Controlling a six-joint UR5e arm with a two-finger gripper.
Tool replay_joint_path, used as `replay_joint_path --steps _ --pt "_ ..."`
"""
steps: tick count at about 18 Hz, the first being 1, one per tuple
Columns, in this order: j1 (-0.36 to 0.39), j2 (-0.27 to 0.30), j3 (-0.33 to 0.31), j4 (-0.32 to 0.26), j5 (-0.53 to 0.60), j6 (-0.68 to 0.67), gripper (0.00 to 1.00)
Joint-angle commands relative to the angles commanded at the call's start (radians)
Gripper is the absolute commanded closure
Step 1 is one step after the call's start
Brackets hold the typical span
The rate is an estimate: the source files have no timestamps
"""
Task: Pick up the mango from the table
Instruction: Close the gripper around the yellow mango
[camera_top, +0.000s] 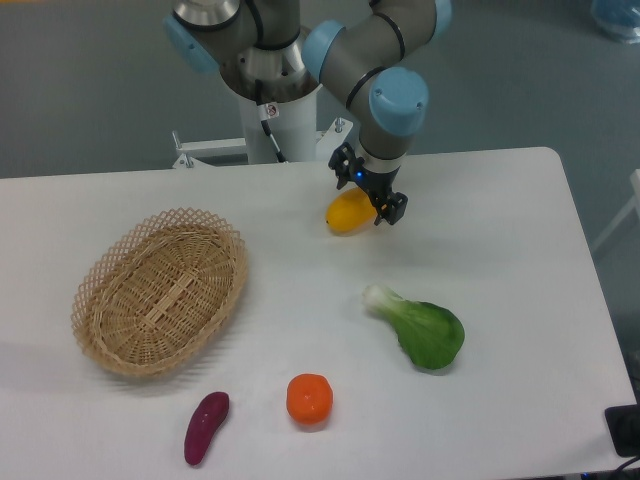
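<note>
Camera view gives me the gripper (368, 192) spread wide, straddling the mango's (348, 212) right end on the table (520, 280). Contact seems absent, though I can't be sure.

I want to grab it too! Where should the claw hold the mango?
Probably across the mango's narrow middle, coming straight down from above. It lies flat on the table, long and slightly tilted, so its short sides fit between the fingers. The claw hangs right over its right end.

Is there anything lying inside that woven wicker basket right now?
No, the oval woven wicker basket holds nothing; only its own weave shows inside, and the fruit and vegetables lie on the white table outside it.
</note>
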Motion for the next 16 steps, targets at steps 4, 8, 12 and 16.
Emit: replay_joint_path --steps 4,8,12,16 --pt "0.000 -0.018 -0.003 0.020 0.000 -0.002 0.00" --pt "-0.002 -0.026 -0.035 0.089 0.002 -0.002 0.00" --pt "-0.002 -0.038 -0.045 0.123 0.006 -0.002 0.00" --pt "-0.003 -0.052 -0.045 0.124 0.008 -0.002 0.00"
